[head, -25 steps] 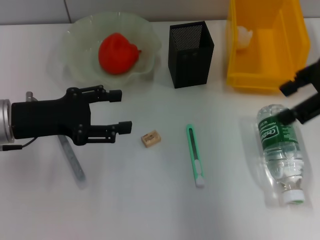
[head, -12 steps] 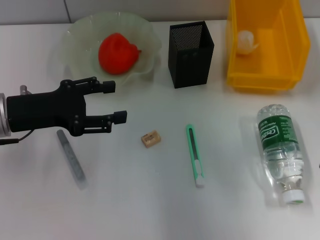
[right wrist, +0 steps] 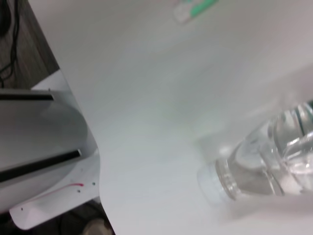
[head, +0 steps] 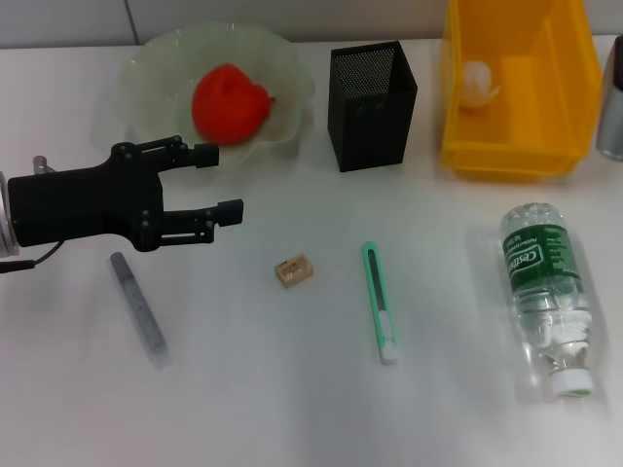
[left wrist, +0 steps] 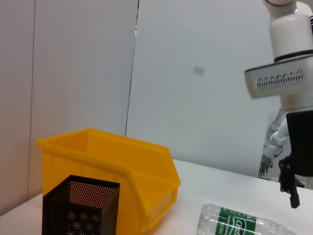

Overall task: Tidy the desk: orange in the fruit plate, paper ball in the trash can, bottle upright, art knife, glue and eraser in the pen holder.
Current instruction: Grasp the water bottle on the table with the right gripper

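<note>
Head view: left gripper [head: 226,181] open near table's left edge; grip the stiff, light glue [head: 139,306] mid-barrel. Right gripper state: open.

The white bench [head: 292,389] carries a pale green fruit plate [head: 146,73], a black mesh pen holder [head: 373,92] and a yellow bin [head: 516,117] along its far edge. Nearer lie a grey glue stick [head: 139,307], a tan eraser [head: 293,269], a green art knife [head: 380,302] and a bottle [head: 543,292] (on its side).
</note>
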Motion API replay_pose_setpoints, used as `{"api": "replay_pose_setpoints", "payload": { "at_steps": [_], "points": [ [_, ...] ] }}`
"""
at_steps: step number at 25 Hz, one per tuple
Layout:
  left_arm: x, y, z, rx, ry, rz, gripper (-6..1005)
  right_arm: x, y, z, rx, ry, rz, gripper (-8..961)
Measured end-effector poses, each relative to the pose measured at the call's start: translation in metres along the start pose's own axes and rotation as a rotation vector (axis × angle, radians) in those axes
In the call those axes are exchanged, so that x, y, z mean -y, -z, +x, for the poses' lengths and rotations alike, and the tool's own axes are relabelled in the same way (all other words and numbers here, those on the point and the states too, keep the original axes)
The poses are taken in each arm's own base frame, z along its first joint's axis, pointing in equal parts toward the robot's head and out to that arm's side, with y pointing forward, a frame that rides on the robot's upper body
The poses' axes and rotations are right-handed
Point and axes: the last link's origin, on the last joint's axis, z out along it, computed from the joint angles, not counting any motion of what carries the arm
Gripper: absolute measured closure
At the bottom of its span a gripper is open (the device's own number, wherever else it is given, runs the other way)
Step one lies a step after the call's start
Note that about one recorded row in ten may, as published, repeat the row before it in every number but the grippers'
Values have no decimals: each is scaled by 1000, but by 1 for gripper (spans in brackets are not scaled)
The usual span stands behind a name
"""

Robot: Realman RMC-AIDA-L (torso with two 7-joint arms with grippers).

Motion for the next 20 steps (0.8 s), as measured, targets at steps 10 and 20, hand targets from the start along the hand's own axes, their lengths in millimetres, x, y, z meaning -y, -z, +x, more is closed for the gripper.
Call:
{"api": "replay_pose_setpoints", "payload": {
  "at_steps": [10,20],
  "points": [
    [2,0,3,-10,-9,10,184,2,-16,-10,-70,21,20,139],
    [2,2,3,-19,-6,18,184,1,-26,-21,-121,50,49,147]
  ]
}}
